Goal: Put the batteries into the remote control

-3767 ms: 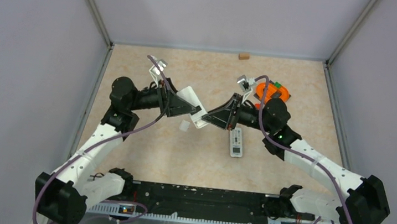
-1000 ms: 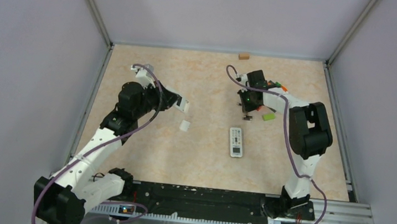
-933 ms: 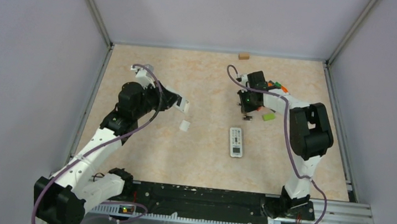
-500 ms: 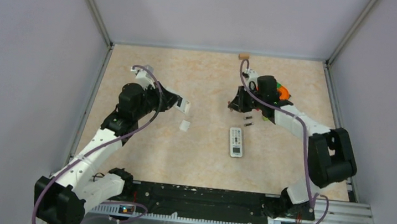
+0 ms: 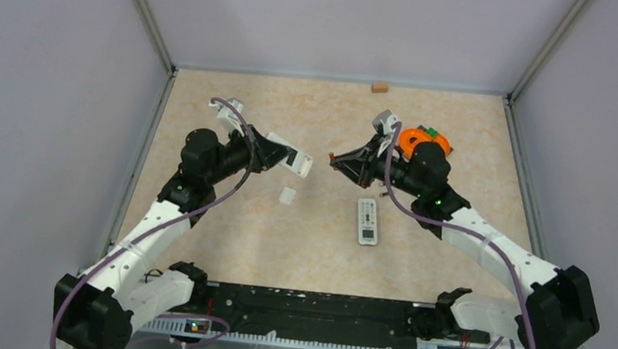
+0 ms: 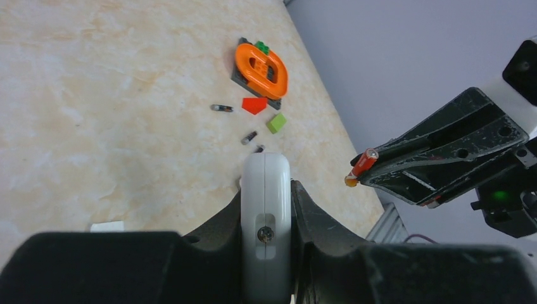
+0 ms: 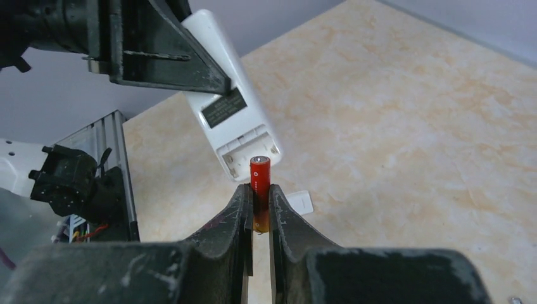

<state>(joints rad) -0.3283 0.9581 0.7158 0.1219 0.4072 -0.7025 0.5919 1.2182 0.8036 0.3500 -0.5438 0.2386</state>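
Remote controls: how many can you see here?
2. One white remote is clamped in the left hand, held in the air; the other remote lies flat on the table, near the middle. None seems hidden.

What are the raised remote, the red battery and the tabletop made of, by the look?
Raised remote: white plastic, probably; smooth moulded shell, soft sheen.
Red battery: likely metal can under glossy red wrap; silvery end.
Tabletop: beige marble pattern, matte; stone or printed laminate, cannot tell.

Bright, even light w/ faint soft shadows; wrist views sharp mid-frame, left gripper [image 6: 266, 199] body blurry nr lens.
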